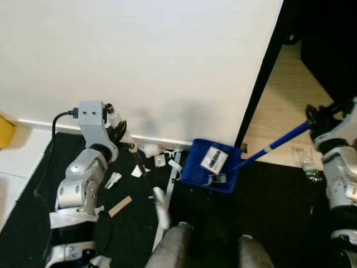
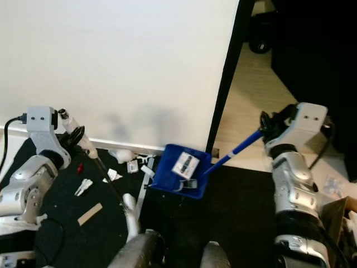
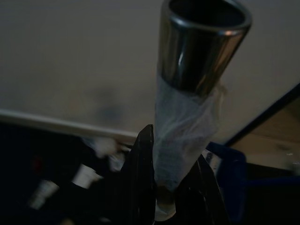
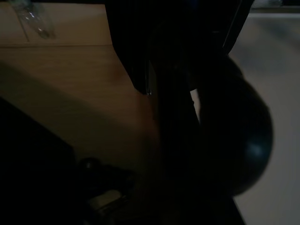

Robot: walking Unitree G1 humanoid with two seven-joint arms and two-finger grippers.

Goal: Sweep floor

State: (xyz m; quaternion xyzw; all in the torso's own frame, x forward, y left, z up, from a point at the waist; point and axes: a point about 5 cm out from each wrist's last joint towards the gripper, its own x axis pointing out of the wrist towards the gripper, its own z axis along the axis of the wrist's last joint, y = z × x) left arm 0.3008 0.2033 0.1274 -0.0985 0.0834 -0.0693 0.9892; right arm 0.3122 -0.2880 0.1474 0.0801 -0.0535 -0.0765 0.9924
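My left gripper (image 1: 119,132) clamps the broom handle (image 1: 140,167), debris (image 1: 136,171) lying between brush and dustpan (image 1: 209,166), held by my right gripper (image 1: 312,118) to its right.

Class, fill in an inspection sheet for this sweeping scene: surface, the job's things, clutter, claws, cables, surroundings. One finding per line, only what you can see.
Surface: dark floor mat running up to a white wall.
Job's things: blue dustpan on the floor at the wall's corner, some litter in it; broom handle slanting down from the left claw.
Clutter: paper scraps and a flat wooden stick on the mat left of the dustpan.
Claws: left claw shut on the broom handle's taped top; right claw shut on the dustpan's long blue handle.
Cables: black cable from the left wrist.
Surroundings: wooden floor beyond a dark door frame; clear bottle by the right arm.
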